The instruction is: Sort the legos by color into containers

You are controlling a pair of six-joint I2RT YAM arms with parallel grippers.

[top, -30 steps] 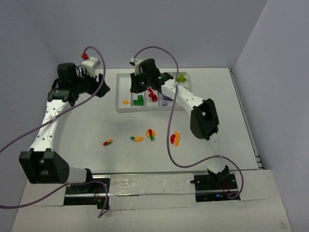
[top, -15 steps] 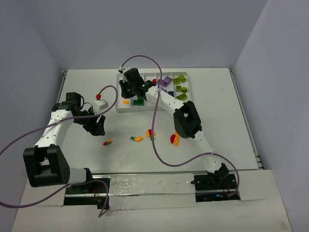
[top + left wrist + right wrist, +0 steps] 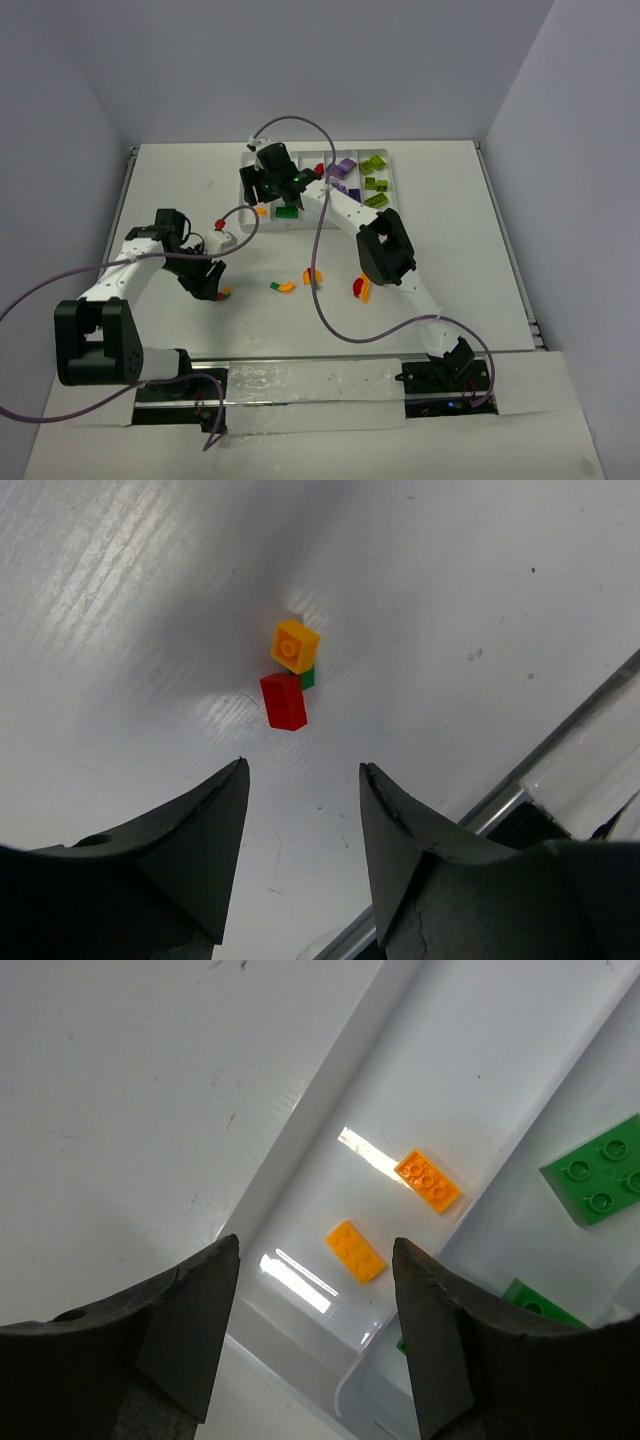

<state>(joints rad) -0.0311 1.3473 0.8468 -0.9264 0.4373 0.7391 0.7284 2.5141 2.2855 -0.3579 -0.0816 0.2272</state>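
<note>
The white tray of containers lies at the back centre. My right gripper hangs open over its leftmost compartment, where two orange legos lie flat; nothing is between the jaws. Dark green plates lie in the compartment beside it. My left gripper stands open and empty just short of a small cluster on the table: an orange lego, a red one and a bit of green between them.
More loose legos lie on the table: a green and orange pair, an orange, red and green group, and a red and orange pair. Purple bricks and lime bricks fill the tray's right compartments. A metal rail runs along the near edge.
The left arm swung from the far left down to the red and orange cluster, its jaws narrowing a little. The right gripper moved to the tray's leftmost compartment and opened.
</note>
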